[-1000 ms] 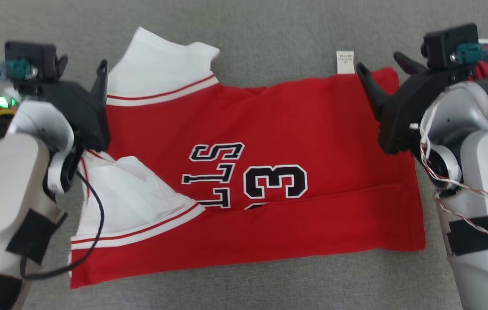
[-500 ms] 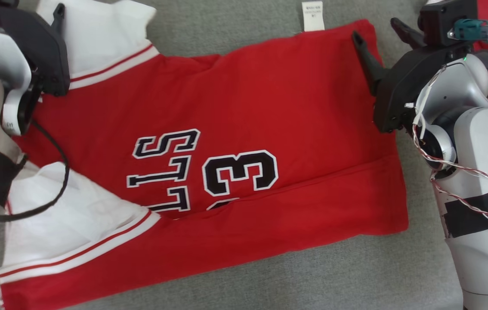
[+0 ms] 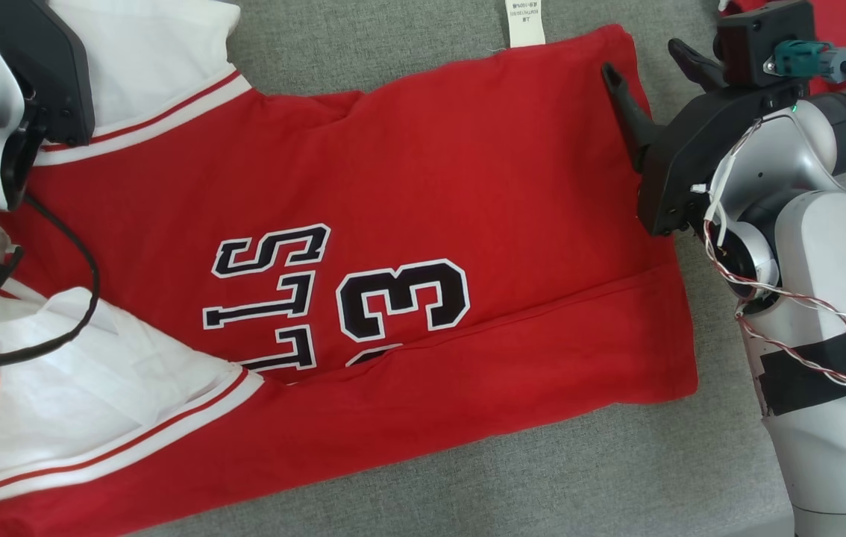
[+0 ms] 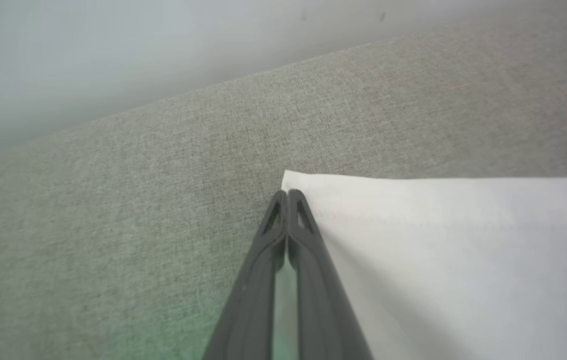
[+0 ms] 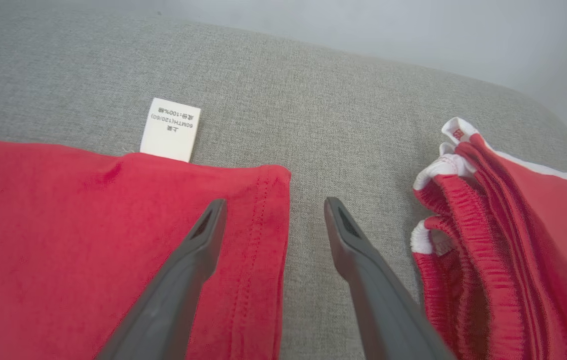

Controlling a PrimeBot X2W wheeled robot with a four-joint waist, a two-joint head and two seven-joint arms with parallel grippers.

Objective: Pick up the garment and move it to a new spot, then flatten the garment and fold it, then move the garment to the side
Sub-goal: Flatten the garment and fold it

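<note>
The garment (image 3: 430,171) is a red jersey with white sleeves and a black number print, lying spread on the grey cushion. In the left wrist view my left gripper (image 4: 288,192) is shut at the corner of the white sleeve (image 4: 438,240), its fingers pressed together on the sleeve's edge. My right gripper (image 3: 639,58) is open at the jersey's far right corner. In the right wrist view the right gripper (image 5: 273,202) straddles the red hem (image 5: 263,220), with one finger over the cloth and the other over bare cushion.
A white care label (image 5: 170,130) sticks out from the jersey's far edge. A second red garment with white trim (image 5: 503,240) lies bunched just right of my right gripper. The cushion's far edge (image 5: 413,65) runs close behind.
The left gripper has gone from open to shut at the sleeve corner. The head camera has shifted, so the jersey sits further left in view. The right gripper stays open.
</note>
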